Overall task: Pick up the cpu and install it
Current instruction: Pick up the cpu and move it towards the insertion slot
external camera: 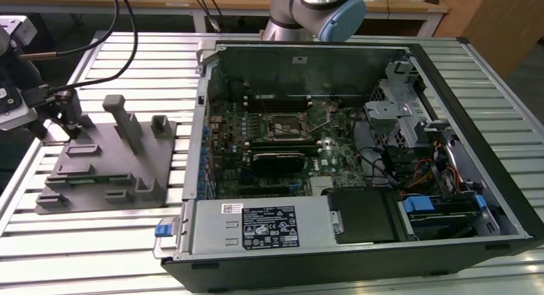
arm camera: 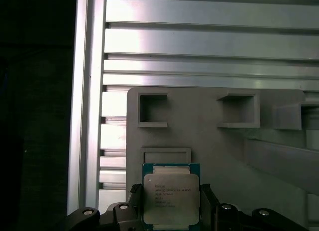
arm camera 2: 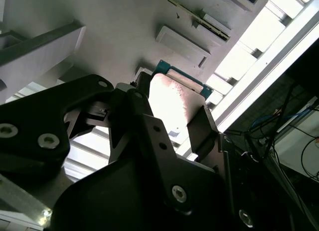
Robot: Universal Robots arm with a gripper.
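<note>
First wrist view: gripper (arm camera: 171,207) clamps flat square silvery cpu (arm camera: 171,193), green-rimmed.

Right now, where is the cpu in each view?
Exterior view: too small to tell; the gripper stands over the grey tray at the exterior view's left.
First wrist view: cpu between the gripper's fingers, beside a shallow tray recess.
Second wrist view: bright plate between the same fingers.
Shared landmark: the grey tray.

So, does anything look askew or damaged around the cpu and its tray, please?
Nothing stands out. In the first wrist view the cpu sits square in the claw, its edges parallel to those of the grey tray, and its metal top shows no dents or bends. The tray's pockets look intact.
</note>
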